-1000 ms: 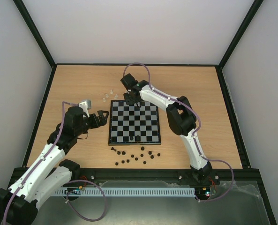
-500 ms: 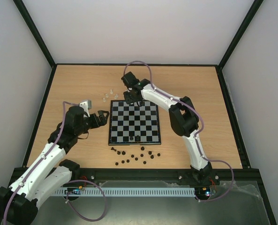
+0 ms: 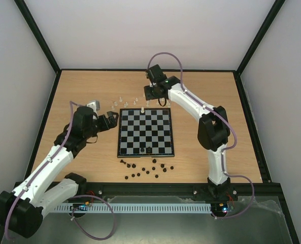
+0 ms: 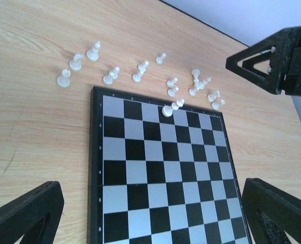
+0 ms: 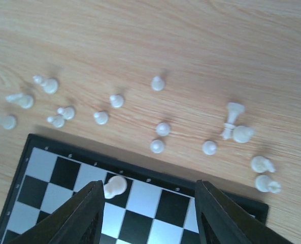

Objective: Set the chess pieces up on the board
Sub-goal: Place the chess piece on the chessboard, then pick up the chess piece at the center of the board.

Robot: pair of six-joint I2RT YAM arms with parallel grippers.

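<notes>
The board (image 3: 155, 127) lies mid-table. One white piece (image 3: 142, 110) stands on its far row, also seen in the left wrist view (image 4: 167, 109) and the right wrist view (image 5: 114, 186). Two black pieces (image 3: 145, 150) stand on the near row. Several white pieces (image 3: 132, 101) are scattered on the wood behind the board (image 5: 163, 128). Several black pieces (image 3: 145, 170) lie in front of it. My right gripper (image 3: 158, 103) hovers open and empty over the board's far edge (image 5: 150, 213). My left gripper (image 3: 112, 121) is open and empty beside the board's left edge (image 4: 150, 223).
The right gripper's black fingers (image 4: 277, 63) show at the upper right of the left wrist view. The wooden table (image 3: 79, 91) is enclosed by white walls with black frame posts. A cable tray (image 3: 140, 207) runs along the near edge.
My right gripper has moved back and to the right off the board's far row, and a white piece now stands where it was. My left gripper has shifted slightly away from me.
</notes>
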